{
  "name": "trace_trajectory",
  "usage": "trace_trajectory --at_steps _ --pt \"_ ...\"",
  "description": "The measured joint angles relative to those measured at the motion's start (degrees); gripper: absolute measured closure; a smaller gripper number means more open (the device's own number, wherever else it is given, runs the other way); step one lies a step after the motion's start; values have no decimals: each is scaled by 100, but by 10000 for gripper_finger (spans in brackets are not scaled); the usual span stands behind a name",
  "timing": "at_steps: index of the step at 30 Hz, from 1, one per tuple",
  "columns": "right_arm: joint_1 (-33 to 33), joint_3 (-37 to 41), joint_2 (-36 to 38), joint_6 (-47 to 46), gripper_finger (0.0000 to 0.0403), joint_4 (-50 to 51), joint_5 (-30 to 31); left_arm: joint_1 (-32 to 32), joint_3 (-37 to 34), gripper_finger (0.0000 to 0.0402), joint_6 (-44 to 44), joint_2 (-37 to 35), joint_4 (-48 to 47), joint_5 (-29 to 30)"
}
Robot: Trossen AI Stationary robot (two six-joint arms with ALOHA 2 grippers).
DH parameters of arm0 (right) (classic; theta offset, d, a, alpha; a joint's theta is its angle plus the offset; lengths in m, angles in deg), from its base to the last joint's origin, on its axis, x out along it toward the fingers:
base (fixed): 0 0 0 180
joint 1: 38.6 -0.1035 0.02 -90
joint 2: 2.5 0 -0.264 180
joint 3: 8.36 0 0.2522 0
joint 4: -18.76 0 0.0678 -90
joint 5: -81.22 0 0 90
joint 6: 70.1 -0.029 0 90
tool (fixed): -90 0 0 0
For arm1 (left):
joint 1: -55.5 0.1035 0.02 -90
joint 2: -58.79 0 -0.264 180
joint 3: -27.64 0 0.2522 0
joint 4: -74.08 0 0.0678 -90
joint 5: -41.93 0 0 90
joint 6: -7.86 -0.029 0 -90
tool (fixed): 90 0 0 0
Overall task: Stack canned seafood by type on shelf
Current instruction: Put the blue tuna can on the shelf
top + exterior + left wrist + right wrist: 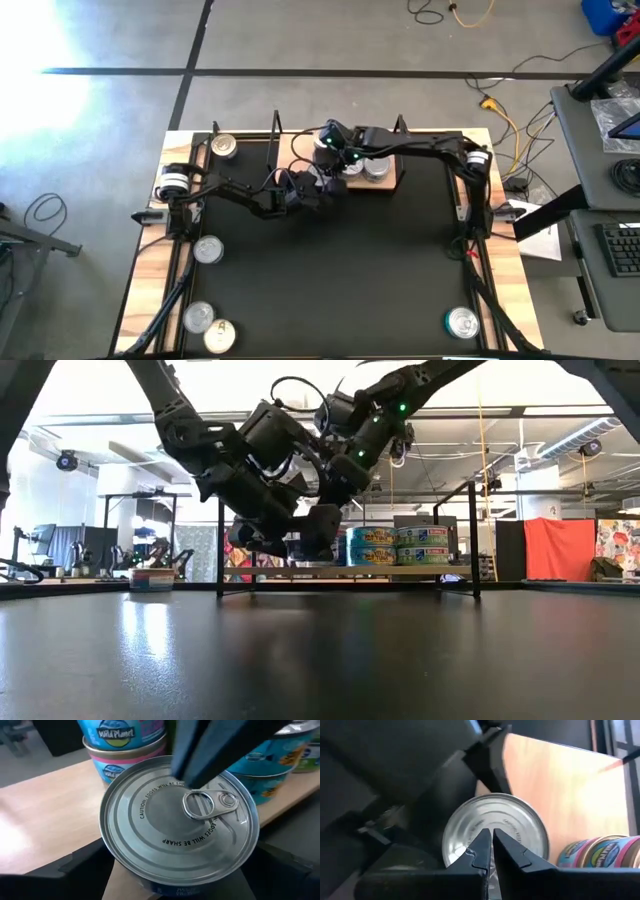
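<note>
While the left gripper [175,880] stood spread around a silver-lidded tin [179,822] on the shelf [45,815], the closed right gripper [492,847] pressed its lid; rigid, slick, probably weighty, best held by the sidewall.

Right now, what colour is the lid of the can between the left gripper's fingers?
Silver lid, clearest in the left wrist view.

A lab or workshop hall. The black table [330,270] stands on a bare grey concrete floor [300,40] marked with dark tape lines. Loose cables [505,110] trail on the floor beside the table, and a desk with a keyboard [622,248] stands next to it. Beyond the table, exposed ceiling pipes [560,430], an orange-red screen [558,548] and other workstations [60,550].
</note>
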Motion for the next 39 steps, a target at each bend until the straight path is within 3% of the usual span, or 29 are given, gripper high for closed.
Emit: trace_trajectory --at_steps 6,14,25,39 --pt "180 4 -329 -69 390 -40 -128 41 0 7 59 10 -39 -197" --pt "267 4 -432 -115 390 -22 -171 63 0 8 75 -50 -198 -300" --pt "447 2 -434 -373 390 35 10 -30 0 7 323 -619 -1320 -348" --pt "467 2 -434 -383 390 54 14 -701 -4 11 732 -1171 -2322 -350"
